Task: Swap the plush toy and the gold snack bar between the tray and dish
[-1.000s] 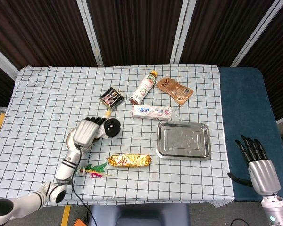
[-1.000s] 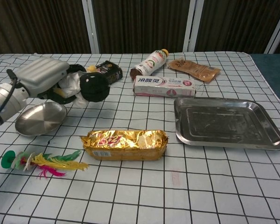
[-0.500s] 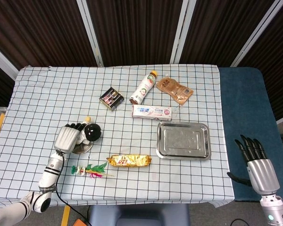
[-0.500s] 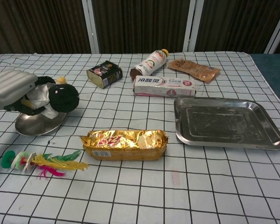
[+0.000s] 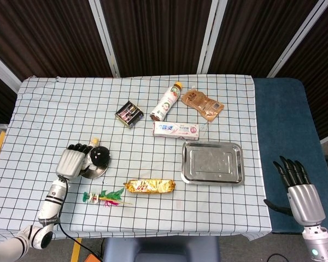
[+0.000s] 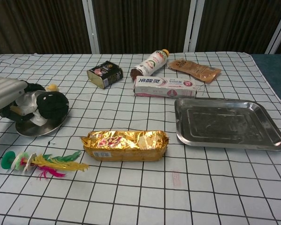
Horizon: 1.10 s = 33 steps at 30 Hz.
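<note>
A checked cloth is covering the counter (image 5: 54,109). Near the front left edge, a feathered shuttlecock (image 6: 42,162) is lying flat, green and yellow plumes pointing right. Further back, a small dark tin (image 6: 104,75) is sitting on its side. To its right, a white bottle (image 6: 151,63) with an orange cap is lying down, and a brown pouch (image 6: 195,69) is lying flat beside it. Just in front of the bottle, a long toothpaste box (image 6: 164,86) is lying lengthwise.
</note>
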{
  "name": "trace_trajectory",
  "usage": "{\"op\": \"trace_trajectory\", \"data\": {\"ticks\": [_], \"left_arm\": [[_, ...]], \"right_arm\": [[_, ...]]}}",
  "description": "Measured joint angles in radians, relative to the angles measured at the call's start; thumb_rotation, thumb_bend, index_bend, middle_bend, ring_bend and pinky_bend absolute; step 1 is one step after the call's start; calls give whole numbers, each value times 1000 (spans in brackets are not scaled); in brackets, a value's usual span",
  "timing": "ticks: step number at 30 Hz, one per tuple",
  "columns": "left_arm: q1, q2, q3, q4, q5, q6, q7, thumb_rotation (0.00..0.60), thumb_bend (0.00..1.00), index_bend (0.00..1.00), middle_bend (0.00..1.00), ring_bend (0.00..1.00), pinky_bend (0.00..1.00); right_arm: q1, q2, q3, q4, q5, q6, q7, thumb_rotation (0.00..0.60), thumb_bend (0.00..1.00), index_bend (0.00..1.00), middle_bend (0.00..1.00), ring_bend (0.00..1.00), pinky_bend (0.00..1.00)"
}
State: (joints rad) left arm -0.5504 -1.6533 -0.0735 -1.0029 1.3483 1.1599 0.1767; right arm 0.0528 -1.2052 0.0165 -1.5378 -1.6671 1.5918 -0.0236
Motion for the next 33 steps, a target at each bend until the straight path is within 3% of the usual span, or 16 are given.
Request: {"op": "trace_trajectory", "data": {"ticks": [4, 8, 13, 17, 22, 27, 33], "left_arm": [[8, 34, -8, -63, -15, -18, -3, 600, 487, 27, 57, 19, 127], [13, 69, -18, -117, -27, -25, 2, 600, 475, 0, 4, 0, 98], [32, 118, -33, -199, -34, -3, -2, 600, 469, 19, 20, 0, 95], [72, 176, -34, -295, -16, 73, -33, 600, 468, 79, 90, 38, 96], [175, 289, 22, -402, 90, 229, -97, 600, 469, 147, 149, 70, 97], [277, 353, 113, -422, 154, 290, -125, 600, 465, 168, 156, 86, 95], [310, 337, 114, -393, 126, 300, -102, 600, 464, 172, 148, 93, 95]], "right_arm": [[1, -1, 0, -1, 3, -6, -7, 600, 87, 0, 0, 0, 0], [2, -1, 0, -3, 5, -8, -10, 600, 87, 0, 0, 0, 0], [3, -2, 1, -2, 9, -13, -15, 600, 88, 0, 0, 0, 0], [11, -4, 2, 5, 7, -25, -18, 600, 87, 0, 0, 0, 0], [36, -1, -1, 10, -7, -56, -6, 600, 87, 4, 0, 0, 0], [87, 5, -1, -9, -23, -125, 12, 600, 86, 32, 0, 0, 0], [174, 22, 0, -61, -28, -270, 44, 600, 87, 92, 9, 0, 0]]}}
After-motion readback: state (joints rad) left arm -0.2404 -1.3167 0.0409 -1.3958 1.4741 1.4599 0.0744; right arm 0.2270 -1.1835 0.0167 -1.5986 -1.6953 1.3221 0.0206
